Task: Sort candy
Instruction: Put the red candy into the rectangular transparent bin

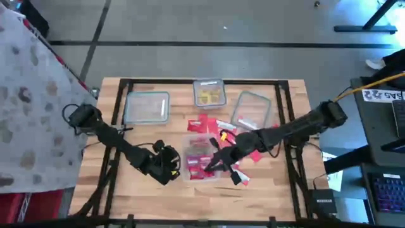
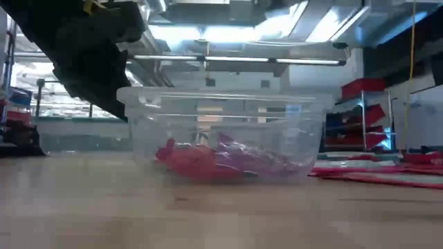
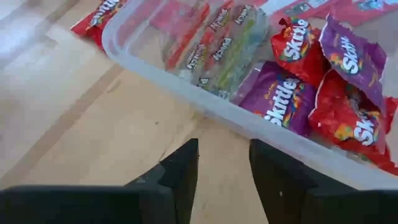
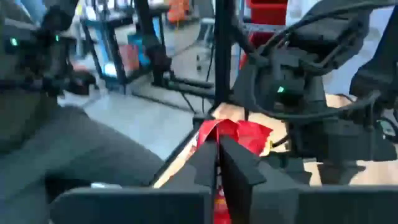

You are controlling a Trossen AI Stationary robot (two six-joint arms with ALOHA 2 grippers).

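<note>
The right end effector [image 1: 215,163] is hanging over the near tub [image 1: 187,170], the clear container at the front of the bench [image 1: 266,202], with its fingers pressed together on a red packet [image 4: 233,135]. In the right wrist view that packet is sticking out straight ahead of the closed tips, so its long axis is running in line with the fingers. The tub is lying directly beneath this end effector, and it is already holding a heap of red and purple packets [image 3: 323,93]. From here, I would judge the step to be a drop into that tub, and the thing that matters is that the packet is sitting above the tub's inside and not over its rim.

The left end effector [image 1: 172,166] is waiting just beside the same tub, on the side away from the right arm, its fingers standing apart with nothing between them and the tub wall just ahead of its tips.

More loose candy [image 1: 218,126] is lying on the bench beyond the right end effector, between the near tub and the three tubs at the back. The right arm is nearer to that pile.
</note>
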